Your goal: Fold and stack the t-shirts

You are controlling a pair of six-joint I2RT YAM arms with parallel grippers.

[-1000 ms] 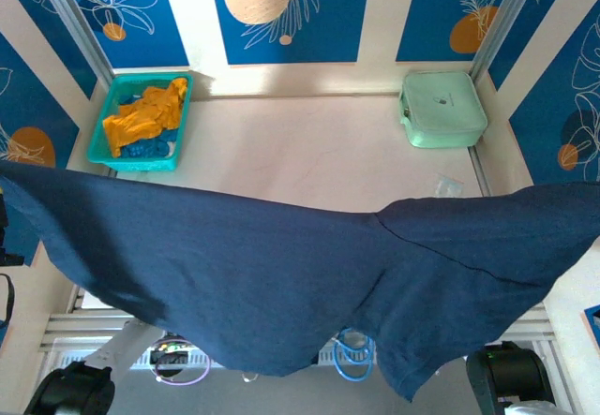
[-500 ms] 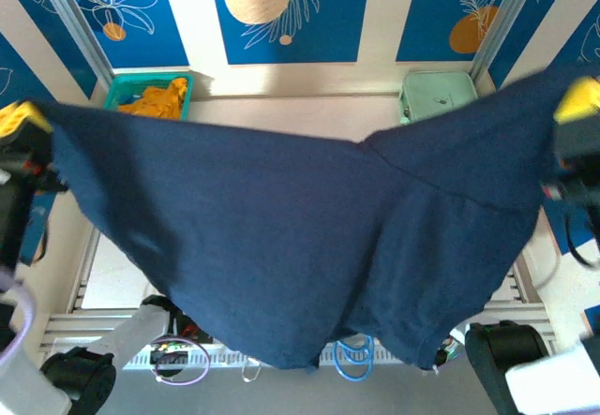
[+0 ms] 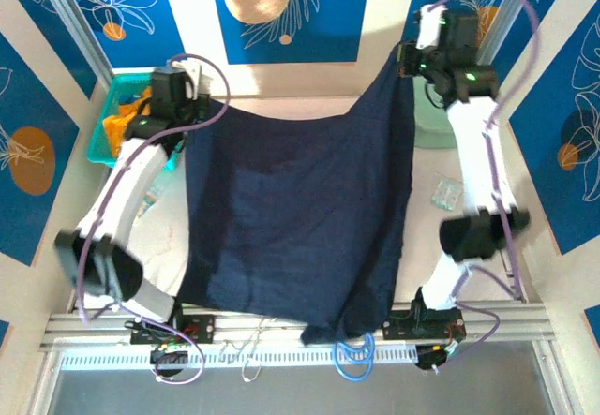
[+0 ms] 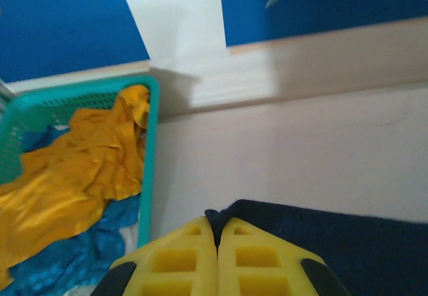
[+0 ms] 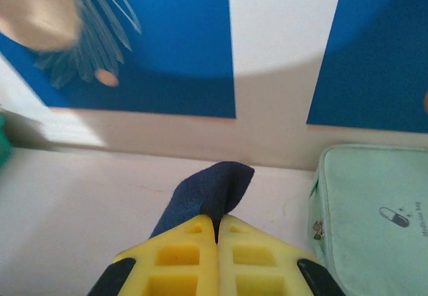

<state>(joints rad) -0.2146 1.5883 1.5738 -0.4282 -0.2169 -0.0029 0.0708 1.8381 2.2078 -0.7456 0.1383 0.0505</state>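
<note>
A large dark navy t-shirt (image 3: 295, 209) is stretched over the table between both arms, its near end draping past the front edge. My left gripper (image 3: 192, 101) is shut on its far left corner (image 4: 231, 212), close to the basket. My right gripper (image 3: 408, 59) is shut on the far right corner (image 5: 214, 192), held higher near the back wall. A mustard-orange t-shirt (image 4: 73, 169) and a bright blue t-shirt (image 4: 60, 259) lie crumpled in the teal basket (image 3: 105, 148).
A mint-green hard case (image 5: 374, 209) sits at the back right, just right of my right gripper, and shows as the same case (image 3: 436, 129) behind the right arm. A small clear packet (image 3: 448, 192) lies on the table (image 3: 281, 106) by the right arm.
Both arms have swung from wide apart near the camera to the far side of the table. The navy shirt moved with them and now hangs down over the tabletop.
</note>
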